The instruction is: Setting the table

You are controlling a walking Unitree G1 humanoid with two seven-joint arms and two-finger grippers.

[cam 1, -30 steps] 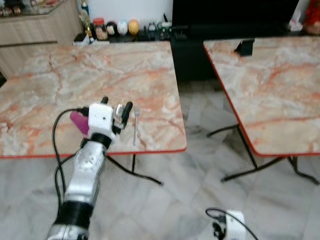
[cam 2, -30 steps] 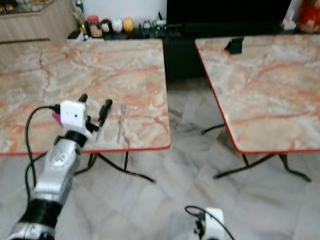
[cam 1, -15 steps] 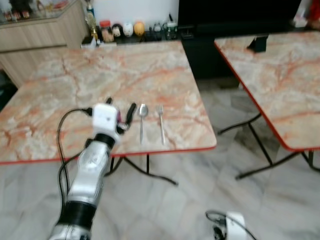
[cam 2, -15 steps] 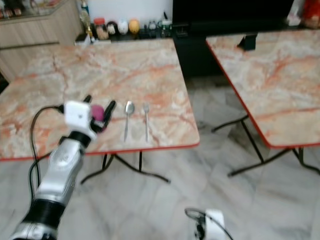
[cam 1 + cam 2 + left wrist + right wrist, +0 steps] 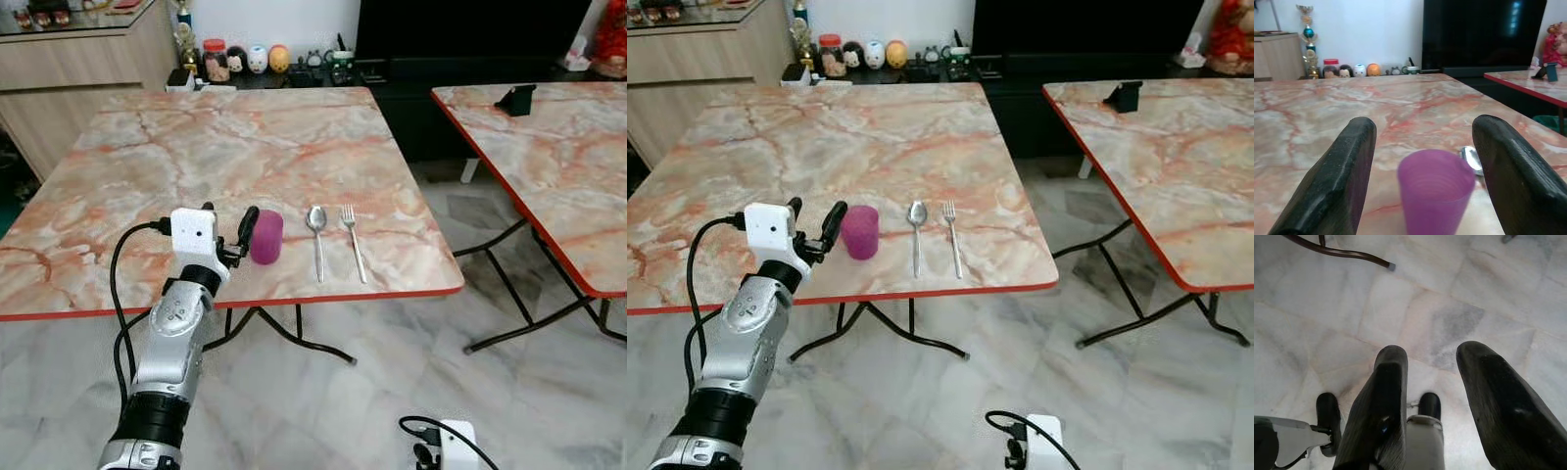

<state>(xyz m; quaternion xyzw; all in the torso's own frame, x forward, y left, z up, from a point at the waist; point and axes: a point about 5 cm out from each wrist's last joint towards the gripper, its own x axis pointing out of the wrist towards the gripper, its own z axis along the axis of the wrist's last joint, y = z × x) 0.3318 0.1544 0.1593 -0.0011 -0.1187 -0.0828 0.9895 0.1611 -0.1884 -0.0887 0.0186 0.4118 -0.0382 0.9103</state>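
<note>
Three items sit near the table's [image 5: 147, 147] near edge: cup [image 5: 265, 236], spoon [image 5: 316, 235], fork [image 5: 353, 240], left to right. Left gripper [image 5: 227, 227] has jaws spread just left of the cup. Right gripper [image 5: 1432, 396] hangs spread above the floor [image 5: 1415, 293].

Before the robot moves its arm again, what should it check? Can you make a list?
1. Cup upright on the table: ok.
2. Left gripper open, fingers just left of the cup, not squeezing: ok.
3. Spoon and fork lie side by side to the cup's right, clear of the fingers: ok.
4. Cup empty: cannot tell.
5. Right gripper open, hanging over the floor, out of the way: ok.
</note>
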